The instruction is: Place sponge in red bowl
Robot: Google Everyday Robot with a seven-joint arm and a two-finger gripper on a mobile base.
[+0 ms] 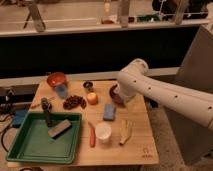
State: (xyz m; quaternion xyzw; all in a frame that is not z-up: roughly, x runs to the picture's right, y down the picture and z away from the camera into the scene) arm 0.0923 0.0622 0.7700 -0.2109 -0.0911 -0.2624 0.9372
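The blue sponge [109,112] lies flat on the wooden table, in the middle, just behind the white cup [103,132]. The red bowl [56,78] stands at the table's back left, with a small blue cup [61,90] right in front of it. My white arm reaches in from the right. My gripper [121,98] sits at its end, well above the darker maroon bowl [114,94], just right of and behind the sponge. It is mostly hidden by the arm. Nothing shows in it.
A green tray [30,145] at front left holds a grey block [59,128] and a dish brush [47,111]. An orange fruit [92,98], dark grapes [74,102], a small can [88,86], a carrot [92,135] and a banana [125,131] lie around the sponge.
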